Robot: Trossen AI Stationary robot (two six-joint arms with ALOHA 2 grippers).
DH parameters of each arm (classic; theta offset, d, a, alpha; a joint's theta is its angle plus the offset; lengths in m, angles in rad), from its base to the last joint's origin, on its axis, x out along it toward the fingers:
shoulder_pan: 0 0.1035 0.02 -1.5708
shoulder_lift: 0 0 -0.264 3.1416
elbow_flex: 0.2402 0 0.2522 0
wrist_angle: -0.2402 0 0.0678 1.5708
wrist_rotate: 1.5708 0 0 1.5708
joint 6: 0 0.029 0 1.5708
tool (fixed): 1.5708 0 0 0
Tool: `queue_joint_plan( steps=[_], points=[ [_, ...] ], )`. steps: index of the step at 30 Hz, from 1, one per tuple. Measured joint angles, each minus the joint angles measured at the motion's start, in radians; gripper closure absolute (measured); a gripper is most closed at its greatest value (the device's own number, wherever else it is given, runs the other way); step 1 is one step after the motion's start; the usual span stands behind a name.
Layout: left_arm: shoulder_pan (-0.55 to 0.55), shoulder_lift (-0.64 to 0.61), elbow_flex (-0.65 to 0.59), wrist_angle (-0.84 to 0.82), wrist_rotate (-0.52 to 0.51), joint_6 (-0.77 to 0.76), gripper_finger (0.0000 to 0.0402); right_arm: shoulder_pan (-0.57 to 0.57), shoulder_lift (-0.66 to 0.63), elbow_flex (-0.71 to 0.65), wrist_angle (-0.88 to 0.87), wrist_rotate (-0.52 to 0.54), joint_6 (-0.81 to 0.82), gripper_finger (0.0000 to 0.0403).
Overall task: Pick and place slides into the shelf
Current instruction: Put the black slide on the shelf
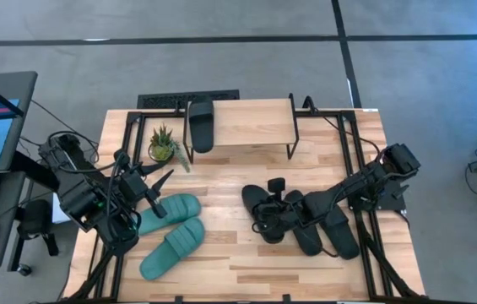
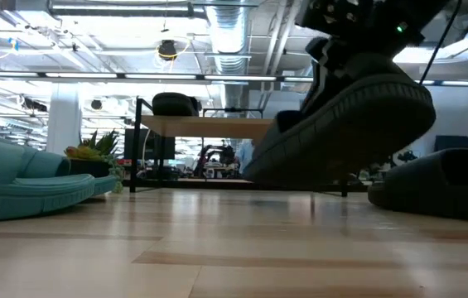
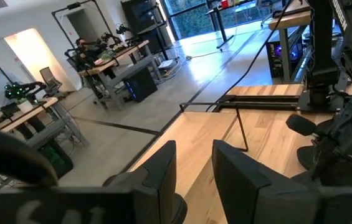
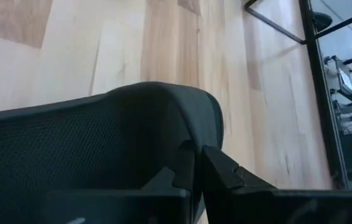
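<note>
Right end effector point(image 1: 277, 201) sat over the right half of the tabletop point(image 1: 246, 262), fingers closed tight on the strap of a black slide point(image 1: 259, 207); the right wrist view showed the two fingertips point(image 4: 216, 168) pinched together against that strap. In the low view this slide point(image 2: 341, 124) hung tilted, clear of the boards, sole facing down and toward the camera. Its long axis ran roughly from far edge to near edge, angled somewhat. Two more black slides point(image 1: 327, 221) lay just beside it, toward the right edge. Left end effector point(image 1: 155, 203) hovered near the left edge above the two teal slides point(image 1: 170, 235), fingers point(image 3: 157, 180) parted a moderate way, gripping nothing. The teal pair lay diagonally, side by side. One black slide point(image 1: 200, 122) rested on the shelf point(image 1: 251, 127) at the far edge, on the top board's left end, long axis pointing far to near.
</note>
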Motion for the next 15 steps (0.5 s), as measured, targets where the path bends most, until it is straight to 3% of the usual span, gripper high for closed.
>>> queue_joint_plan(
  steps=[15],
  points=[
    [0.0,0.0,0.0,0.0,0.0,0.009,0.0308,-0.052,0.0,0.229,-0.21,0.027,-0.026,0.0402]
  ],
)
